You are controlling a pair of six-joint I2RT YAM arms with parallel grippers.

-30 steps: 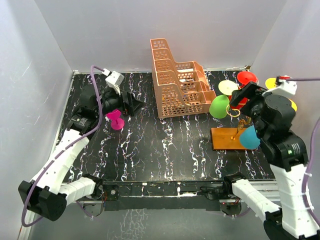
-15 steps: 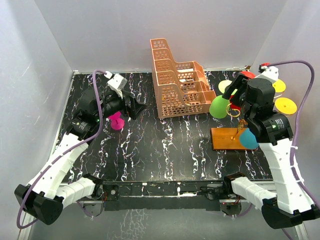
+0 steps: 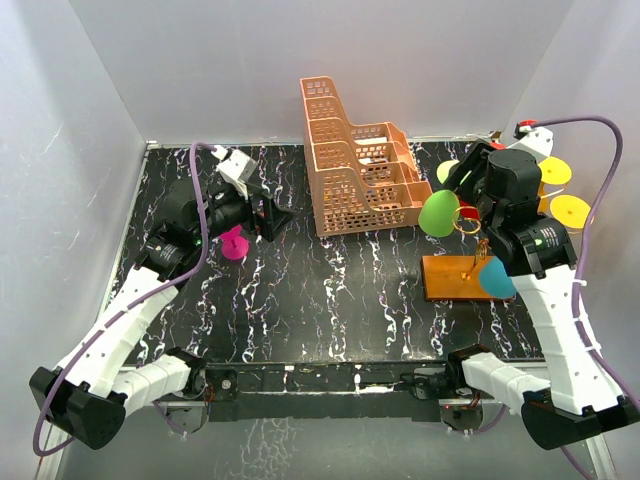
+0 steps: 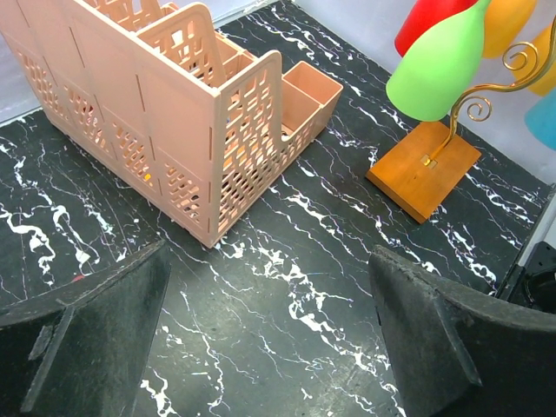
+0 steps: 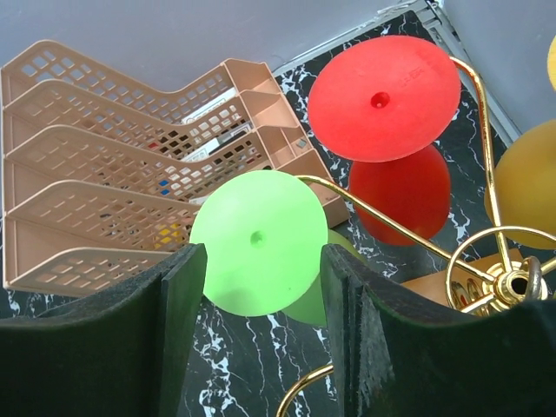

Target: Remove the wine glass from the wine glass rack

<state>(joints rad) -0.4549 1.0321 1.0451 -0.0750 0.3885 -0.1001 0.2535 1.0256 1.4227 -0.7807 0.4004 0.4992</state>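
The wine glass rack has an orange-brown base board (image 3: 455, 277) and a gold wire stem (image 5: 486, 156) with curled arms. A green glass (image 3: 438, 213), a red glass (image 5: 387, 91), a blue glass (image 3: 497, 278) and yellow glasses hang on it upside down. My right gripper (image 5: 265, 261) is open, one finger on each side of the green glass's round foot (image 5: 261, 239), which sits just past the fingertips. In the top view it (image 3: 460, 190) is right beside the green glass. My left gripper (image 4: 269, 287) is open and empty over the table, above a pink glass (image 3: 233, 243).
A peach-orange tiered lattice basket (image 3: 355, 165) stands at the back middle, left of the rack. The enclosure's grey walls close in the back and both sides. The rack stands close to the right wall.
My right arm has swung in and down toward the rack, bringing its fingers up to the green glass. My left gripper has barely moved.
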